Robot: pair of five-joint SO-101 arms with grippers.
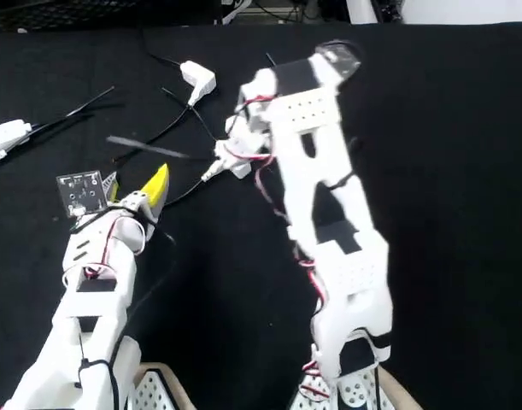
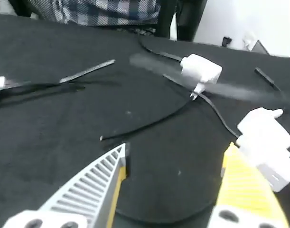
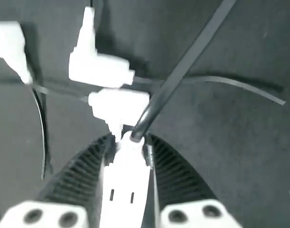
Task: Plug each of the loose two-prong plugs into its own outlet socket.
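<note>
My right gripper (image 3: 128, 140) is shut on a white socket piece (image 3: 126, 183) with two slots on its face; a black cable (image 3: 182, 66) runs away from its front end. Right against that end lies a white plug block (image 3: 118, 102), and a second L-shaped white plug (image 3: 99, 66) lies just beyond it. In the high view the right gripper (image 1: 235, 154) is at this white cluster (image 1: 225, 162) at mid-table. Another white plug (image 1: 198, 81) (image 2: 200, 70) lies farther back with its cable. My left gripper (image 1: 137, 186) (image 2: 175, 161) stands open over bare black cloth, left of the cluster.
A white connector (image 1: 8, 135) lies at the far left edge with thin black cables (image 1: 73, 115) trailing from it. Loose black cable ties (image 2: 88, 71) cross the black cloth (image 1: 448, 128). A person in a checked shirt sits beyond the table's far edge.
</note>
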